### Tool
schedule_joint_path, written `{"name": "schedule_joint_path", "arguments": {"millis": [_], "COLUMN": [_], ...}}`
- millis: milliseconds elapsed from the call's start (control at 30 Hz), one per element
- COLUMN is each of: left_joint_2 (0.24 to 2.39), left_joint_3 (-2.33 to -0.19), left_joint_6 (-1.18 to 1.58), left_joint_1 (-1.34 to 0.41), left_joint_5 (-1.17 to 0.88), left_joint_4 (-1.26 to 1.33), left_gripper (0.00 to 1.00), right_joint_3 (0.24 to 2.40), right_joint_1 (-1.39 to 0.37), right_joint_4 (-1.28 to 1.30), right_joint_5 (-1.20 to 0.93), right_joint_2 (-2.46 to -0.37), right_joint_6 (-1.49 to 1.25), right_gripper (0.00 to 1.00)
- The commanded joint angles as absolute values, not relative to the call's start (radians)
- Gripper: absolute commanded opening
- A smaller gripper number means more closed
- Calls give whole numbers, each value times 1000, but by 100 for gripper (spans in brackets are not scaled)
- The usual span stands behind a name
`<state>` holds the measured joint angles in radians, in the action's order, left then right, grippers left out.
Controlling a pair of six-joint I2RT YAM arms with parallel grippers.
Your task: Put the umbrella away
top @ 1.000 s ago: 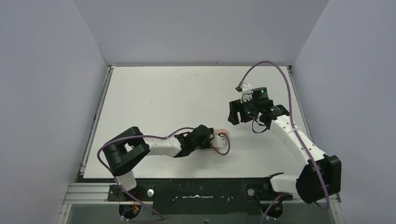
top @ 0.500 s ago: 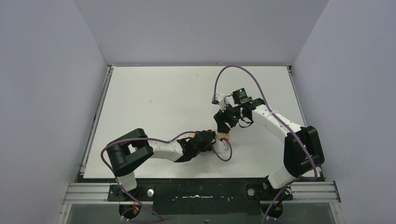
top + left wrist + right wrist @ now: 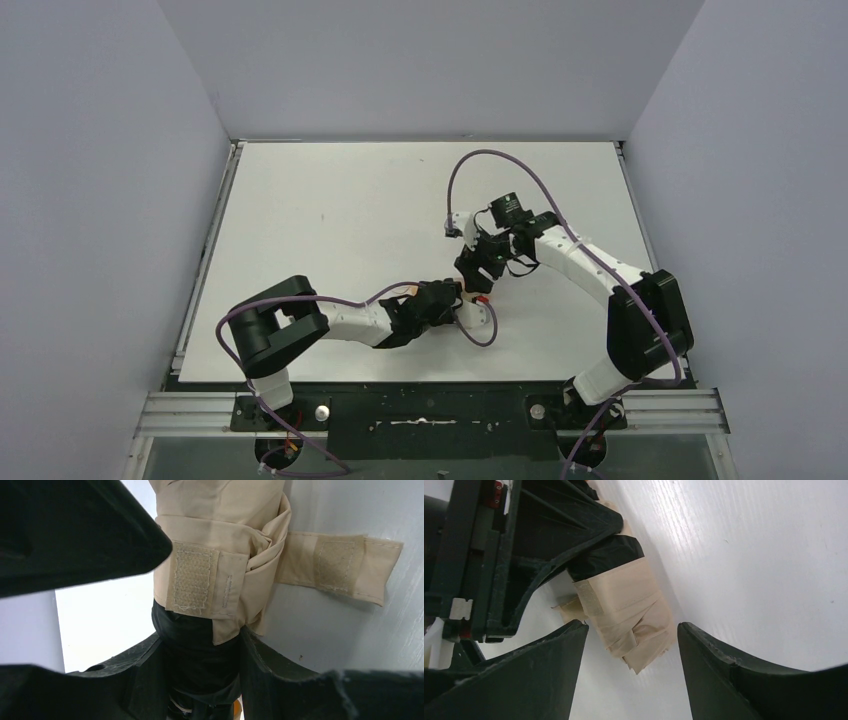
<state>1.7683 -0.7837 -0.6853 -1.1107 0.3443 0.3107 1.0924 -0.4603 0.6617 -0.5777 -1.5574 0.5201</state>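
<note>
The umbrella (image 3: 474,294) is a folded tan bundle lying on the white table (image 3: 330,210). In the left wrist view its tan fabric (image 3: 220,525) fills the top, and a loose strap (image 3: 340,565) with a hook-and-loop patch sticks out to the right. My left gripper (image 3: 200,647) is shut on the umbrella's black lower part. My right gripper (image 3: 632,627) hangs open just over the tan end (image 3: 629,610), its fingers (image 3: 549,680) on either side and not touching. Both grippers meet at the table's middle right: left gripper (image 3: 447,300), right gripper (image 3: 478,274).
A purple cable (image 3: 480,325) loops on the table beside the left wrist. Another purple cable (image 3: 520,165) arches above the right wrist. Grey walls (image 3: 120,200) enclose the table on three sides.
The right arm has swung left and down from the far right, bringing its open gripper over the umbrella's end. The left arm shifted only slightly, still holding the umbrella.
</note>
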Motion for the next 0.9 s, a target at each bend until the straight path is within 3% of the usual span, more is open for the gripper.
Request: {"name": "schedule_joint_path", "arguments": {"millis": [0,433,667,867], "left_joint_2": [1793,1782,1783,1782], "left_joint_3": [-762,-753,-754,-749], "left_joint_6": [-695,-707,-704,-697], "left_joint_1": [-1114,-1115,-1116,-1115], "left_joint_5": [334,314,305,311], "left_joint_4": [285,286,288,301], "left_gripper": [0,0,0,0], "right_joint_3": [1082,1185,1190,1194], "right_joint_1": [-469,-477,-485,-487], "right_joint_4": [618,745,734,726], "right_joint_5": [-656,-718,-627,-541], "right_joint_2": [-1516,-1693,-1775,-1820], "right_joint_6": [673,844,828,812], "right_gripper": [68,68,64,33]}}
